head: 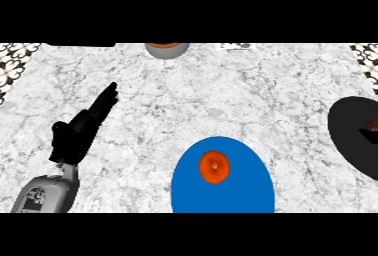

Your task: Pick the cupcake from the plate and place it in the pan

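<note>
my left hand [77,132] is the only one showing in full. it hangs over the left side of the counter [221,95], fingers straight and together, pointing away from me, with nothing in it. my right hand is just in view at the right edge, its fingertips over the pan.

a round fruit or vegetable, orange from above, sits on the blue plate [236,197] at the lower middle, close to me and a little above the plate's centre. the black pan [348,132], with the brown cupcake in it, lies at the right edge, partly cut off and well apart from the plate. a round pot [167,50] stands at the far edge.

i judge the task to be near its end: the cupcake has been brought to the pan, and my right hand's fingers are at it. the next move calls for my right hand to let go and draw away, leaving the cupcake in the pan.
</note>
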`<control>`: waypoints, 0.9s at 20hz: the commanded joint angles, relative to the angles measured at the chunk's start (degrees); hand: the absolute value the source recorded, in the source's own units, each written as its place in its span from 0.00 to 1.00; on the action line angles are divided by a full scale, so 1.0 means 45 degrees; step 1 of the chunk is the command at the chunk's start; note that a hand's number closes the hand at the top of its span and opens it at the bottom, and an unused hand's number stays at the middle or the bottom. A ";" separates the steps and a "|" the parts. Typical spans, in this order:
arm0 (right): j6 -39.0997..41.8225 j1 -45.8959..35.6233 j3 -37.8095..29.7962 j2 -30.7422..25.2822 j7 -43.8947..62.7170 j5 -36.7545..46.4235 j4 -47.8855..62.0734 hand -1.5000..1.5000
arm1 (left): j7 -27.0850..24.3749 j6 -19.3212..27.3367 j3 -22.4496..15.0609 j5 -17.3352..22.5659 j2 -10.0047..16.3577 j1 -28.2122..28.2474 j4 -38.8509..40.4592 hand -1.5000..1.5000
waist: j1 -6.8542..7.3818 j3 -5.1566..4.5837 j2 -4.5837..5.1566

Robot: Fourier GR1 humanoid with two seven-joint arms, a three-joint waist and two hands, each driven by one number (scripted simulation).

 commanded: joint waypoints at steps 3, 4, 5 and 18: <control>0.0850 -0.0350 -0.1782 -0.0015 -0.2436 -0.1830 0.0259 0.00 | -0.0177 0.0036 0.0086 0.0051 -0.0209 -0.0343 0.0294 0.50 | -0.0035 0.0049 0.0067; 0.0569 -0.0283 -0.2197 0.0119 -0.2893 -0.2228 0.0114 0.00 | -0.0521 0.0149 -0.0045 -0.0229 -0.0179 0.0304 0.0215 0.50 | -0.0004 0.0042 0.0029; 0.0780 -0.0463 -0.2571 0.0040 -0.3144 -0.2634 -0.0048 0.00 | 0.0285 -0.0140 0.0107 0.0106 0.0092 0.0132 -0.0260 0.50 | 0.0024 0.0049 -0.0025; 0.6313 0.1672 -0.5117 -0.0845 -0.7314 -0.5515 0.1112 0.00 | -0.0025 -0.0107 0.0136 -0.0106 -0.0114 0.0340 0.0024 0.50 | -0.0223 0.0009 -0.0053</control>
